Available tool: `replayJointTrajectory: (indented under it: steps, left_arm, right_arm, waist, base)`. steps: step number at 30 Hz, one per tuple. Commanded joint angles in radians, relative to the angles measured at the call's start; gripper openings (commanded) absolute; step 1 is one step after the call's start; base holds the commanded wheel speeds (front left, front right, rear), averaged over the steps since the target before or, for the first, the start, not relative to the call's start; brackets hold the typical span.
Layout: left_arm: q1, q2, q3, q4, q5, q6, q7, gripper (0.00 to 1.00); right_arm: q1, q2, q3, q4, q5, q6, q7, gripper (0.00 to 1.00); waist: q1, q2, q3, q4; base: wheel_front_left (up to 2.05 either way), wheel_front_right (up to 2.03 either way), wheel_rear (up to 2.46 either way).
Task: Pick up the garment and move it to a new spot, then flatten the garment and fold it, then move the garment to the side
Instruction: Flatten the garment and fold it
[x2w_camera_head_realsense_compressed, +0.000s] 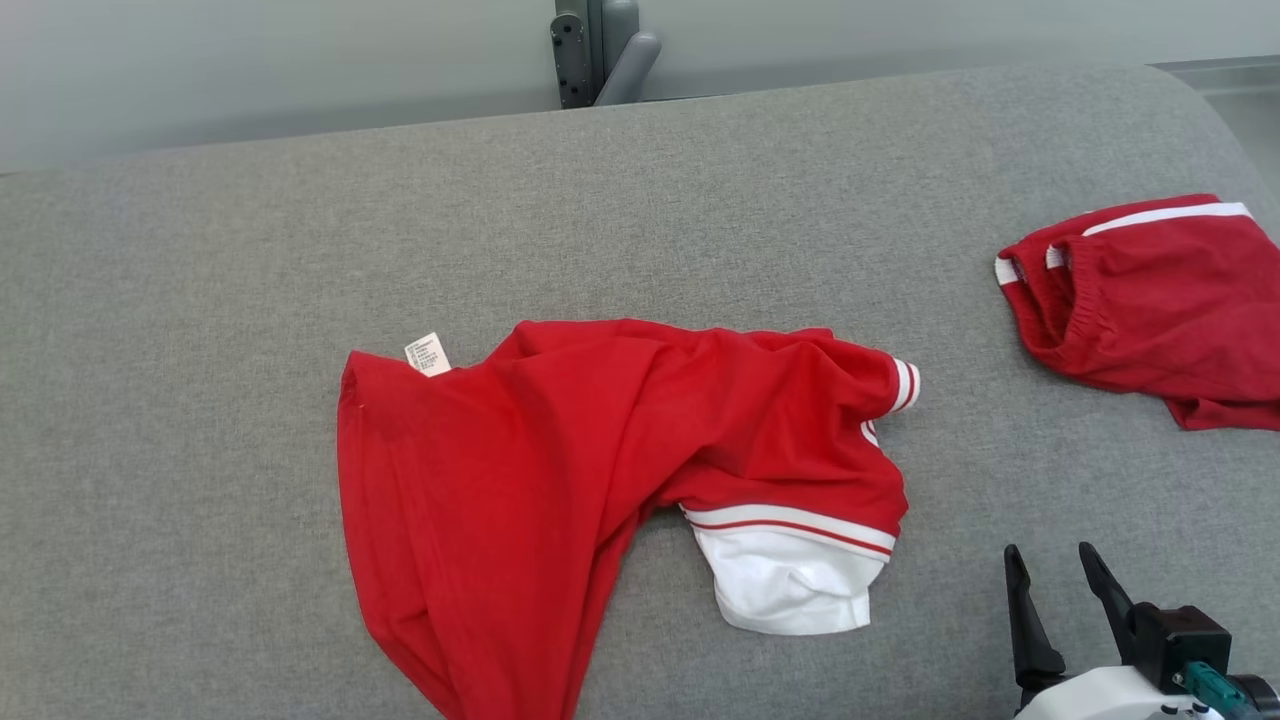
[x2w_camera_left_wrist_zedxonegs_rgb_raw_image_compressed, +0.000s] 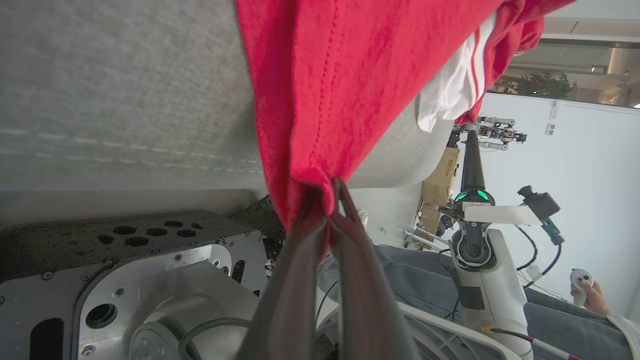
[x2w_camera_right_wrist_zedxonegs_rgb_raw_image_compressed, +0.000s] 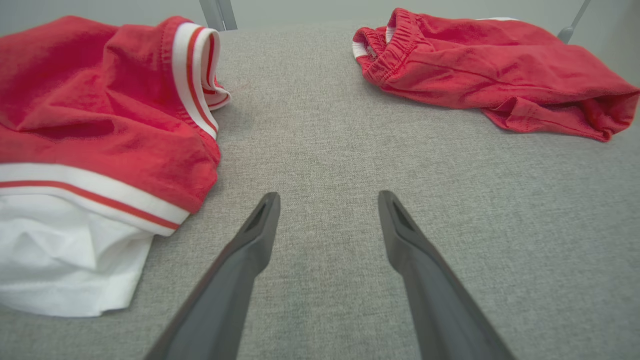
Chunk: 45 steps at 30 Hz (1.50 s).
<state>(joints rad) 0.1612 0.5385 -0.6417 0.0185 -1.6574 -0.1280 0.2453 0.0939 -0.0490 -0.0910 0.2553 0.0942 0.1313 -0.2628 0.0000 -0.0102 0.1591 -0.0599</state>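
Garment (x2w_camera_head_realsense_compressed: 560, 470) edge clamped in left claw (x2w_camera_left_wrist_zedxonegs_rgb_raw_image_compressed: 332, 192); right claw (x2w_camera_head_realsense_compressed: 1050, 552) apart, near it.

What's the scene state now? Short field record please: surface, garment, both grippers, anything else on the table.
surface: grey fabric table
garment: red shirt, crumpled, its white section on the right, its lower part draped over the near edge
left gripper: shut on the red shirt's hanging edge
right gripper: open, over bare table to the right of the shirt, not touching it
other: red shorts at far right, apart from the shirt
stage: shirt not yet flattened or folded
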Motion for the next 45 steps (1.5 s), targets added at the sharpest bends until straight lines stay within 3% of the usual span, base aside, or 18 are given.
replayJointTrajectory:
  steps: [1,5,6,7,14,20,26,29,35,45]
  left_arm:
    - [-0.02,-0.014,-0.005,0.027,0.029,-0.004,-0.004,0.0]
    - [-0.054,-0.049,-0.02,0.11,0.094,-0.004,-0.038,0.0]
    - [-0.065,-0.056,-0.019,0.127,0.113,-0.004,-0.058,0.38]
    - [-0.071,-0.066,-0.025,0.142,0.132,-0.004,-0.07,1.0]
    - [-0.096,-0.017,-0.029,0.173,0.286,0.001,-0.196,1.0]
    - [-0.103,0.035,0.035,0.069,0.352,0.038,-0.298,1.0]
    - [-0.192,0.064,0.072,0.046,0.407,0.109,-0.302,1.0]
    - [-0.266,0.043,0.075,0.088,0.42,0.146,-0.281,1.0]
    - [-0.375,0.043,0.071,0.215,0.439,0.164,-0.224,1.0]
    - [-0.421,0.051,0.075,0.332,0.425,0.156,-0.186,1.0]
  right_arm:
    - [0.005,-0.003,0.0,0.003,0.002,-0.001,-0.003,1.0]
    - [0.004,-0.003,0.01,0.007,0.01,-0.001,-0.003,1.0]
    - [0.002,-0.003,0.012,0.008,0.012,-0.001,-0.003,1.0]
    - [0.0,-0.003,0.013,0.008,0.014,-0.001,-0.003,1.0]
    - [-0.007,-0.003,0.001,0.008,0.008,-0.001,-0.003,1.0]
    - [-0.016,-0.002,0.0,0.0,0.015,-0.001,-0.003,1.0]
    - [-0.031,-0.003,0.019,0.005,0.026,-0.001,-0.003,1.0]
    - [-0.045,-0.003,0.027,0.008,0.031,-0.001,-0.003,1.0]
    - [-0.054,-0.003,0.029,0.009,0.047,-0.001,-0.003,1.0]
    - [-0.038,-0.003,0.027,0.012,0.06,-0.001,-0.003,1.0]
  waist:
    - [0.0,0.0102,0.002,0.0]
    - [0.0,0.0102,0.005,-0.001]
    - [0.0,0.0102,0.007,-0.002]
    - [0.0,0.0102,0.008,-0.003]
    - [0.0,0.0102,0.009,-0.011]
    - [0.0,0.0102,0.021,-0.008]
    - [0.0,0.0102,0.037,-0.014]
    - [0.0,0.0102,0.045,-0.025]
    - [0.0,0.0102,0.057,-0.074]
    - [0.0,0.0102,0.061,-0.109]
  base:
    - [0.0,0.0,0.0]
    - [0.0,0.0,0.0]
    - [0.0,0.0,0.0]
    - [0.0,0.0,0.0]
    - [0.0,0.0,0.0]
    - [0.0,0.0,0.0]
    - [0.0,0.0,0.0]
    - [0.0,0.0,0.0]
    - [0.0,0.0,0.0]
    - [0.0,0.0,0.0]
